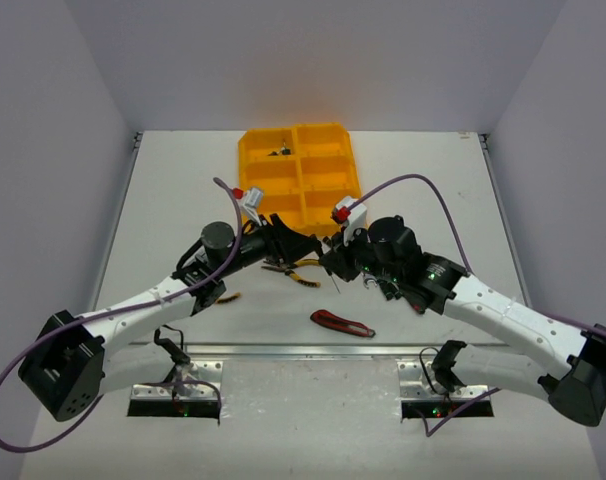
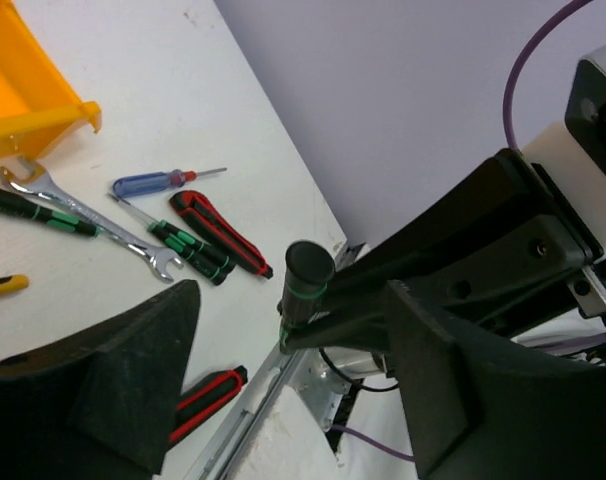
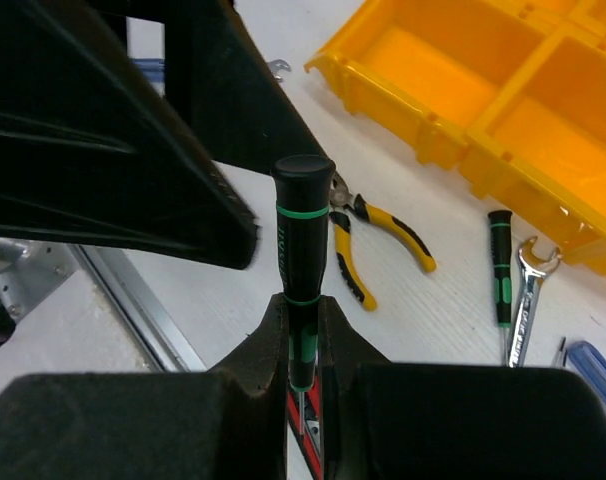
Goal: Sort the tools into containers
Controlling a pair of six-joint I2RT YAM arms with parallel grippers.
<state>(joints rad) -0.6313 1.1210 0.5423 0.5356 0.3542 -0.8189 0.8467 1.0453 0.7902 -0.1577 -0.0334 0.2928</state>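
A robotics lab cell: white table, plain pale walls, robot arms on a metal rail.

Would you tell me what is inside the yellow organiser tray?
A few small dark items, too small to identify, lie in the far-left compartment of the tray. The other visible floors are bare yellow. The left cable connector and the right cable connector cover parts of the near row.

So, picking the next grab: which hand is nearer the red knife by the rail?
Right. The right hand hangs just beyond the red knife, gripping a screwdriver; the left hand sits farther left.
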